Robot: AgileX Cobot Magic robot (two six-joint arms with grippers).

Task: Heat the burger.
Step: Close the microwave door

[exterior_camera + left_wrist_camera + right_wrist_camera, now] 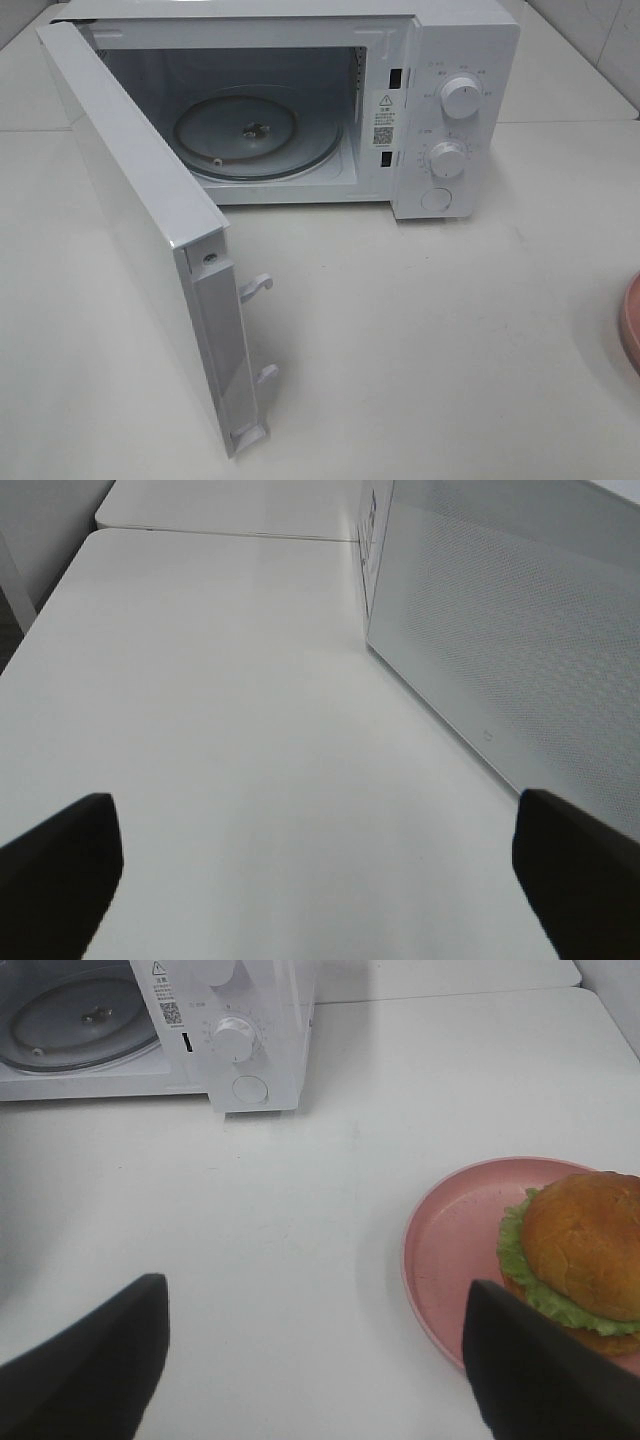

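Note:
The burger (582, 1250), golden-brown bun over green lettuce, sits on a pink plate (455, 1250) in the right wrist view. My right gripper (315, 1360) is open above the bare table, the plate close by one finger. In the exterior high view only the plate's rim (631, 322) shows at the right edge; the burger is out of that view. The white microwave (440, 110) stands at the back with its door (150, 230) swung wide open and the glass turntable (258, 135) bare. My left gripper (315, 865) is open beside the door's outer face (510, 650).
Two knobs (461, 97) and a round button (437, 200) are on the microwave's front panel. The door juts forward over the left half of the white table (420, 330), its latch hooks (257, 287) pointing right. A table seam runs behind the microwave.

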